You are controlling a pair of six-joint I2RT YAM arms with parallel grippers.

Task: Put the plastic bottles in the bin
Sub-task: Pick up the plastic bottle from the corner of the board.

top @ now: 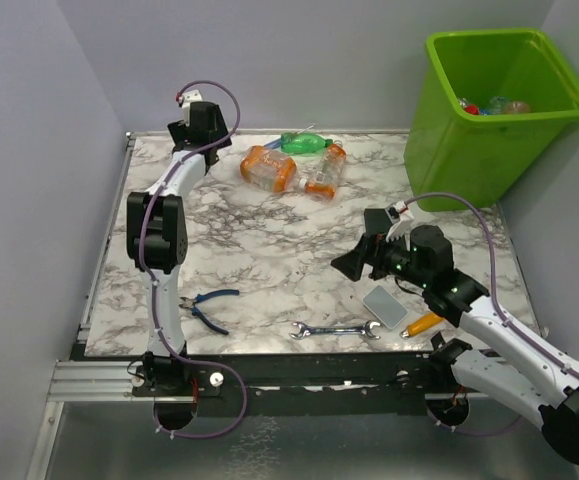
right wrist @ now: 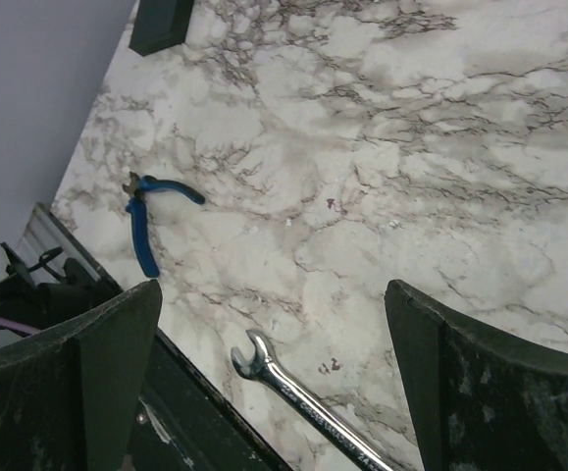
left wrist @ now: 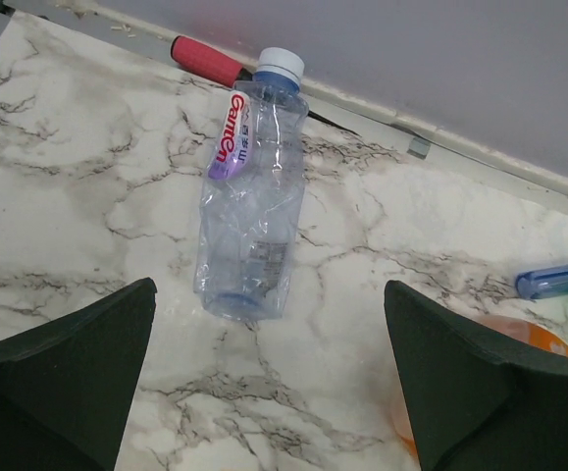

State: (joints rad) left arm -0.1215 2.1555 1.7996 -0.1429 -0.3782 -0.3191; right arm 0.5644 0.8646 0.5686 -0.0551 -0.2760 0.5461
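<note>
Marble is the look of the table top (top: pixel 269 250), white with dark veins. Low in the top view, close to the arm bases, lies a silver wrench (top: pixel 334 330). Blue pliers (top: pixel 207 307) lie to its left. A grey slab (top: pixel 385 307) and a yellow-handled screwdriver (top: pixel 421 323) lie to its right.

Just above the slab in that frame hangs the right gripper (top: pixel 359 252). Its wrist view shows the two dark fingers (right wrist: pixel 77 383) spread wide apart with nothing between them. Only bare table, the pliers and the wrench lie under it.

Higher up, near the top middle of the frame, three bottles lie together on the table. One is an orange bottle (top: pixel 268 168). A paler orange bottle (top: pixel 324 172) lies just beside it on the right. A green bottle (top: pixel 304 143) lies behind them, by the far edge.

The left gripper (left wrist: pixel 270 324) is at the upper left of the top view, next to these. Its fingers are wide apart too and hold nothing. In its wrist view a clear bottle (left wrist: pixel 254 196) lies flat on the table in front of it, a bit crushed, white cap pointing at the wall. A red-handled screwdriver (left wrist: pixel 205 61) lies by the cap.

The green bin (top: pixel 499 140) stands at the upper right of the top view. A few bottles (top: pixel 494 105) lie inside it.
</note>
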